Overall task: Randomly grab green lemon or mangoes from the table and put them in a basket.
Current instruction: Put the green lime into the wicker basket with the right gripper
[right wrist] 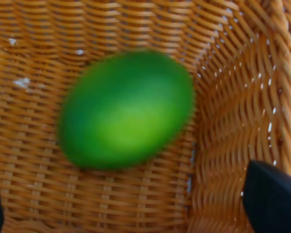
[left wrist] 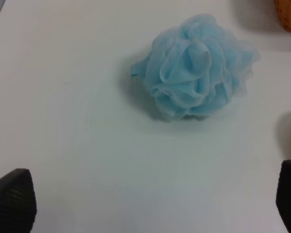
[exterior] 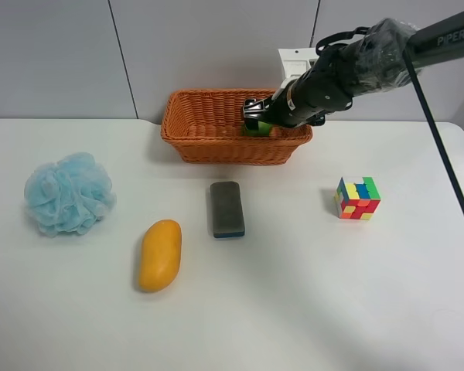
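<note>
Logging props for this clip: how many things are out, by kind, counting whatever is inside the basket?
fruit: 2 (lemon in the basket, mango on the table)
basket: 1
pouf: 1
eraser: 1
cube: 1
Total: 6

Black PIPER-marked arm, perhaps plastic-wrapped

You'll find just one readable marking: the word "PiPER", in pale letters along the dark link of the right arm, at the exterior high view's upper right corner.
</note>
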